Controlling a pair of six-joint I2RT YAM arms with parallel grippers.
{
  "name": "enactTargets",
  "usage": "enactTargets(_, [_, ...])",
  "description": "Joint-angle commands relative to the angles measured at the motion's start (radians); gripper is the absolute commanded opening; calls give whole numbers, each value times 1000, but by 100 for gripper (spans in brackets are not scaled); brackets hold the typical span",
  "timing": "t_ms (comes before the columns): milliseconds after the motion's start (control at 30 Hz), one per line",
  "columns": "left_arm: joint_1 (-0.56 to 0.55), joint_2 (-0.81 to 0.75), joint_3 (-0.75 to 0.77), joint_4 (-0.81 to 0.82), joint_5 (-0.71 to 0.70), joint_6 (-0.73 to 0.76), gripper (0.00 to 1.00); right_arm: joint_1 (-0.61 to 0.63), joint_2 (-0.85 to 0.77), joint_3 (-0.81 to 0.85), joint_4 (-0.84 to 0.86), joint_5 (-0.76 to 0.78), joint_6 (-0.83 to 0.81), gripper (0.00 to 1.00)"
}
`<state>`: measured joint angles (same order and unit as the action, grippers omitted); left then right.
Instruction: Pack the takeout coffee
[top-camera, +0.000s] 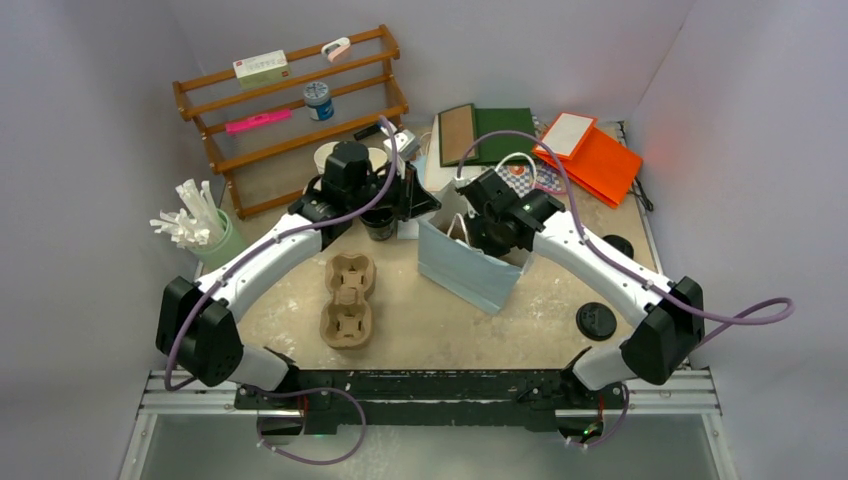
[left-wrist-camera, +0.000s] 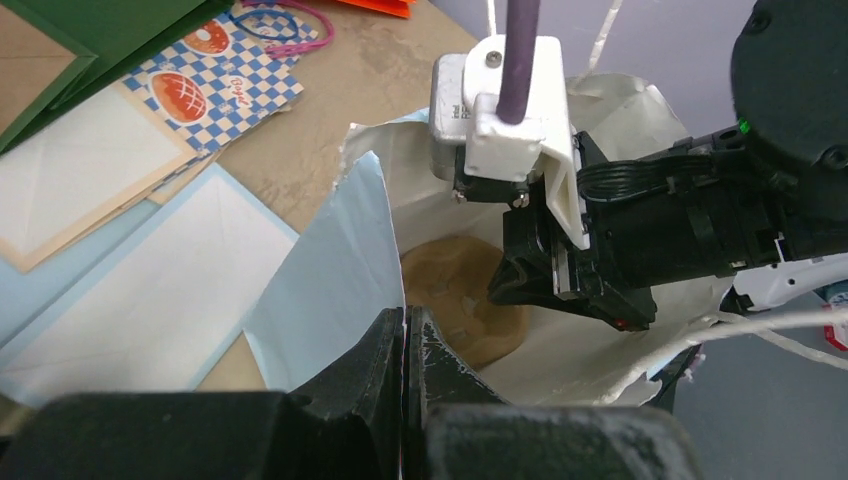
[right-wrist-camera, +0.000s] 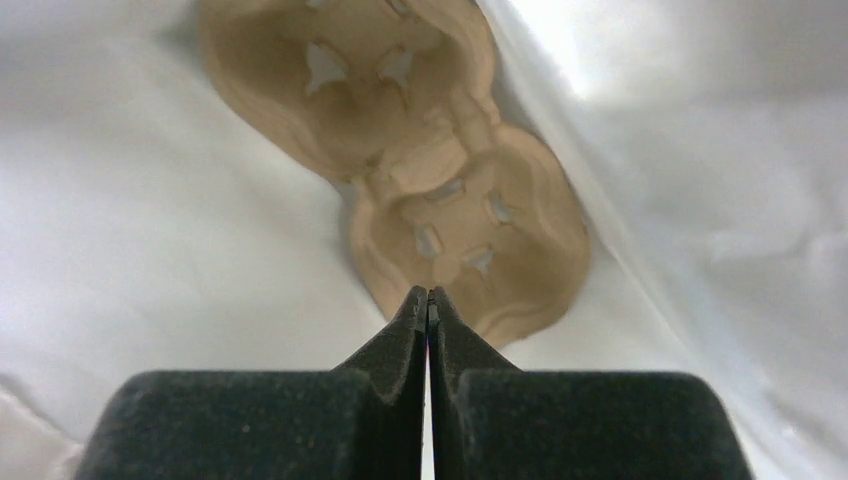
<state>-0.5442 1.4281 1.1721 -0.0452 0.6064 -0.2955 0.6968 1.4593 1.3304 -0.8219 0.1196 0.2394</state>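
Observation:
The takeout coffee, a lidded white cup, shows in no view. A light blue paper bag (top-camera: 465, 265) stands open in the middle of the table. My left gripper (top-camera: 418, 205) is shut on its left rim (left-wrist-camera: 404, 318) and holds the mouth open. My right gripper (right-wrist-camera: 428, 292) is shut with nothing in it, and reaches down inside the bag (right-wrist-camera: 150, 200). It hangs just above a brown cardboard cup carrier (right-wrist-camera: 440, 190) lying on the bag's floor. The left wrist view shows the right gripper (left-wrist-camera: 510, 282) inside the bag (left-wrist-camera: 330, 270), over that carrier (left-wrist-camera: 450, 290).
A second cardboard carrier (top-camera: 348, 300) lies left of the bag. A cup that looks black inside (top-camera: 380, 222) and stacked white cups (top-camera: 328, 155) stand behind. A straw holder (top-camera: 205, 235), a wooden rack (top-camera: 290, 100), flat bags (top-camera: 500, 135) and a black lid (top-camera: 596, 320) surround them.

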Motion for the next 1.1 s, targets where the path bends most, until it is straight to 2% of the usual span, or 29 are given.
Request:
enactTargets(0, [-14, 29, 7, 128, 65, -44, 0, -5, -29, 18, -263, 120, 121, 0])
enactTargets(233, [-64, 95, 48, 173, 110, -66, 0, -4, -120, 9, -372, 185, 219, 0])
enactTargets(300, [-73, 102, 56, 177, 116, -67, 0, -3, -164, -1, -323, 175, 184, 0])
enactTargets(400, [-78, 104, 57, 175, 105, -62, 0, -3, -253, -91, -149, 129, 113, 0])
enactTargets(533, [-77, 114, 90, 107, 75, -12, 0, -3, -275, -146, 31, 130, -3, 0])
enactTargets(600, [-77, 124, 109, 92, 57, 7, 0, -3, -284, -186, 123, 97, -54, 0])
enactTargets(667, [-76, 134, 123, 95, 52, 16, 0, -4, -283, -223, 174, -4, -103, 0])
enactTargets(800, [-75, 158, 153, 96, 43, 61, 0, -5, -237, -248, 191, -96, -169, 0])
enactTargets(1067, [-70, 248, 229, 108, 41, 116, 0, -5, -212, -328, 214, -82, -189, 0])
